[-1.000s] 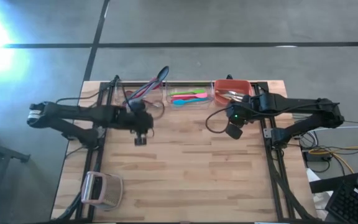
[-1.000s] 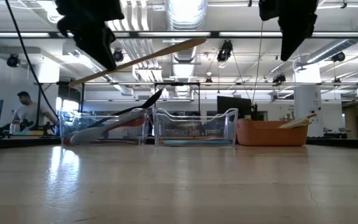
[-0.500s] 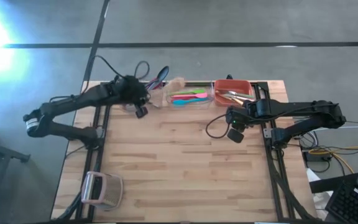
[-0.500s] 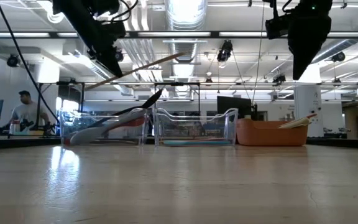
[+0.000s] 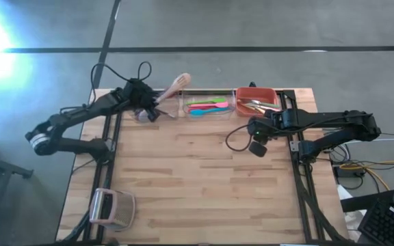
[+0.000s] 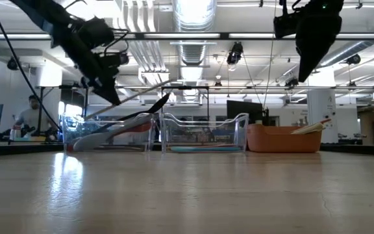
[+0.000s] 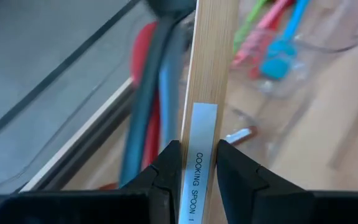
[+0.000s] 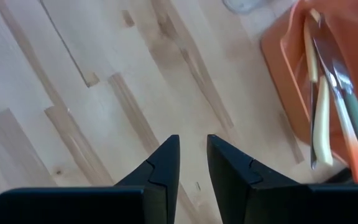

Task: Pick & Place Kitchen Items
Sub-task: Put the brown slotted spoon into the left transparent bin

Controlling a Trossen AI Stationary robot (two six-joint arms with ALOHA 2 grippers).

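- My left hand point(image 7: 194, 163) is clamped on the wooden spoon point(image 7: 207, 68), above the left clear bin point(image 6: 109, 133).
- My right hand point(image 8: 193, 155) hangs over the surface point(image 5: 204, 184), fingers a little apart, holding nothing.

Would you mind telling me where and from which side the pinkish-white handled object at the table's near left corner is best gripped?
Judging by the high view, grip the boxy pinkish-white handled object from straight above, across its pale handle bar at its left edge: that bar looks like the slimmest part there, though the black frame rail runs right along its left side.
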